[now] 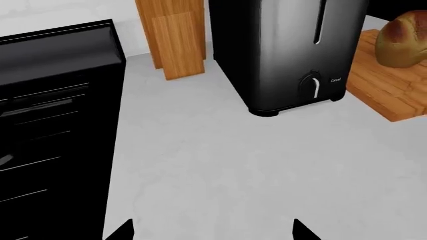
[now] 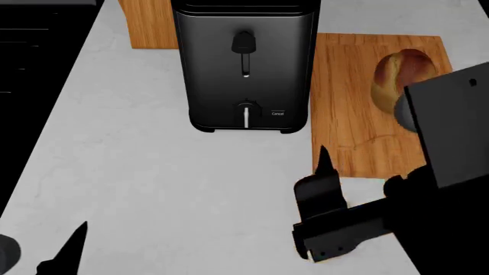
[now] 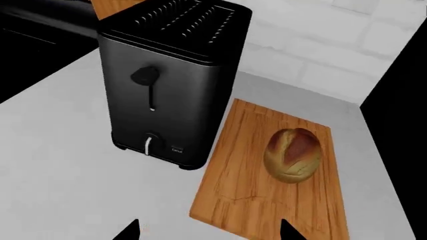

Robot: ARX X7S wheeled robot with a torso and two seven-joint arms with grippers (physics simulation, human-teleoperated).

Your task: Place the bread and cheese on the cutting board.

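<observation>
1. The oval golden-brown crusty loaf of bread (image 3: 293, 154) with its reddish top lies on the large orange-brown wooden cutting board (image 3: 247, 170), toward the board's far half and apart from every edge.
2. That board sits flat on the pale grey countertop (image 2: 153, 183), just to the right of a tall black metal toaster (image 2: 243, 63); board and toaster look to be touching or nearly so along their sides.
3. The toaster stands upright, its lever and a small dial marked "Cancel" facing the robot.
4. Behind the toaster on its left, a smaller plain wooden block (image 1: 175, 37) stands upright against the white tiled wall.
5. A black stove (image 1: 53, 125) edges the counter on the far left.
6. The right gripper (image 3: 208, 231) hovers over the near end of the board; its two dark fingertips stand well apart with nothing between them.
7. The left gripper (image 1: 212, 231) hangs over bare counter in front of the toaster, its fingertips likewise spread wide and empty.
8. I cannot spot the cheese in any view.
</observation>
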